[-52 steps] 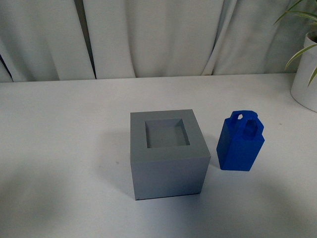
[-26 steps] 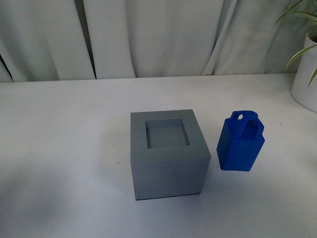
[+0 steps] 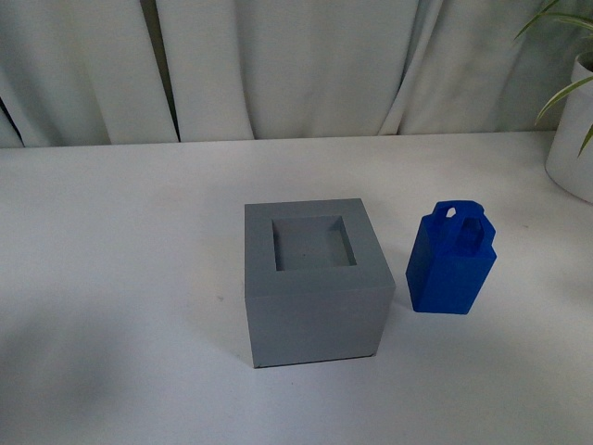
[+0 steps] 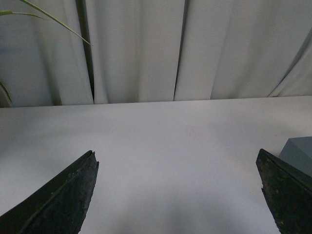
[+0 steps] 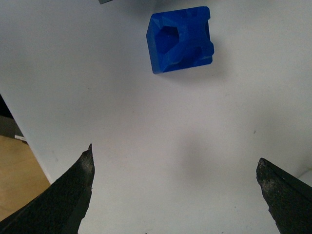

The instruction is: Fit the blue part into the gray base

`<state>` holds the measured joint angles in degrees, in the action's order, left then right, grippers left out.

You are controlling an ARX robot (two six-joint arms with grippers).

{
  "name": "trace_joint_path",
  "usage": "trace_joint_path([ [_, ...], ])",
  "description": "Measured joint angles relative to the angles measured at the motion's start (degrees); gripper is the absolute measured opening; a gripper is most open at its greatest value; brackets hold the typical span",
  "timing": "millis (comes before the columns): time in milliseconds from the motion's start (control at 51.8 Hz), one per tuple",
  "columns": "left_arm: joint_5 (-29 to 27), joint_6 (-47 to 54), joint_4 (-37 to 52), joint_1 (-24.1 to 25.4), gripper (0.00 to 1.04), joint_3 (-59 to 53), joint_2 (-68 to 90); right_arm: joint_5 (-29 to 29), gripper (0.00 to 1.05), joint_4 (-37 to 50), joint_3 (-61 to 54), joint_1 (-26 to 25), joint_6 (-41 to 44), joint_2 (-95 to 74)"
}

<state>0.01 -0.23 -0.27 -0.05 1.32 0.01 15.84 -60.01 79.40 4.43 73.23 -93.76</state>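
Nothing has noticeably moved: blue part (image 3: 451,262) stands upright right of centre, handle up, beside gray base (image 3: 313,283); left gripper (image 4: 175,153) and right gripper (image 5: 175,153) gape wide.

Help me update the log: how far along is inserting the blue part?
Nothing done yet: the bright blue plastic block with a loop handle stands on the white table beside the matte gray plastic cube, whose recess is empty. In hand: the open right gripper hangs clear of the block. Remaining: grasp, lift, insert.
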Motion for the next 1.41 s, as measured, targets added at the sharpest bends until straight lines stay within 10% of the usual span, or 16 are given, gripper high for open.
trace_joint_path([
  [1061, 0.0, 0.0, 0.0, 0.0, 0.99, 0.0, 0.0, -6.6, 0.97, 6.0, 8.2, 11.0, -2.6, -20.5],
  [1409, 0.0, 0.0, 0.0, 0.0, 0.99, 0.0, 0.0, -6.4, 0.49, 5.7, 8.6, 11.0, -2.8, -21.1],
])
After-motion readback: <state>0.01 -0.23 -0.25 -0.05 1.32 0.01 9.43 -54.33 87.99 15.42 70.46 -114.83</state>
